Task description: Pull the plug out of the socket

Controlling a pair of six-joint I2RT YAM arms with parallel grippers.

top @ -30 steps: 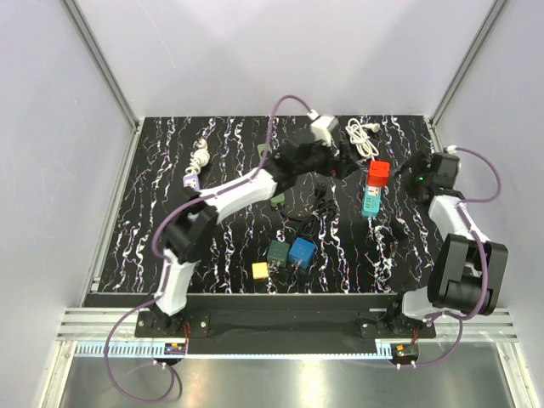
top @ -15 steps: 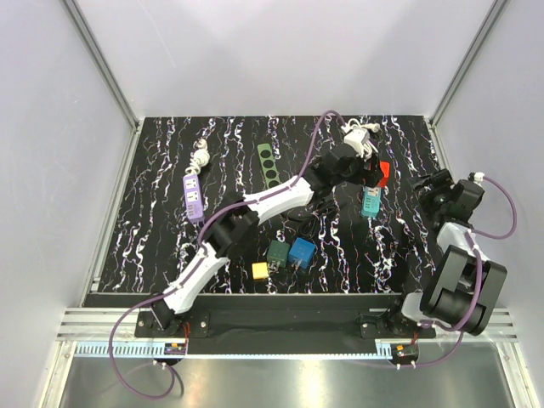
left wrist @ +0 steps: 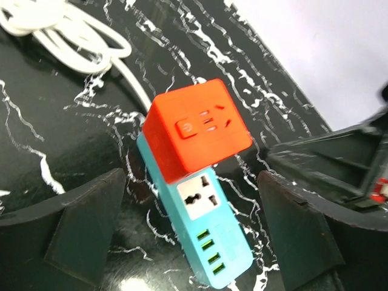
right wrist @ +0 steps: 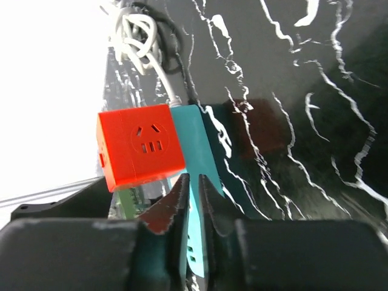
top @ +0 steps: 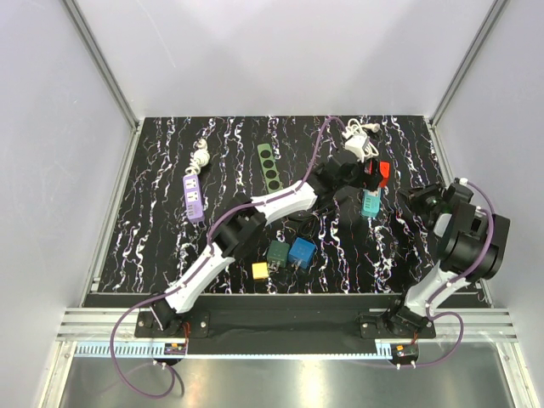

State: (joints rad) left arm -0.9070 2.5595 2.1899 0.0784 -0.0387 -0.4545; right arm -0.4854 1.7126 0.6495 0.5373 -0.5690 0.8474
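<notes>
The plug is a red cube (top: 380,172) (left wrist: 197,130) seated on the far end of a teal socket strip (top: 371,202) (left wrist: 212,239) that lies flat on the black marbled table. My left gripper (top: 361,181) (left wrist: 193,200) hangs open just above the strip, its fingers (left wrist: 79,233) wide on either side and touching nothing. My right gripper (top: 410,202) (right wrist: 193,182) is low at the strip's right side, its jaws almost together with nothing between them. In the right wrist view the red cube (right wrist: 139,145) and the teal strip (right wrist: 197,136) sit just beyond the fingertips.
A coiled white cable (top: 361,136) (left wrist: 66,30) lies behind the plug. A green socket strip (top: 269,166) and a purple strip (top: 195,197) lie to the left. Blue (top: 301,252), dark green (top: 278,252) and yellow (top: 259,270) cubes sit near the front. White walls enclose the table.
My left arm came down and a little to the right above the red plug and stayed open. My right gripper closed from wide open and dropped in toward the strip.
</notes>
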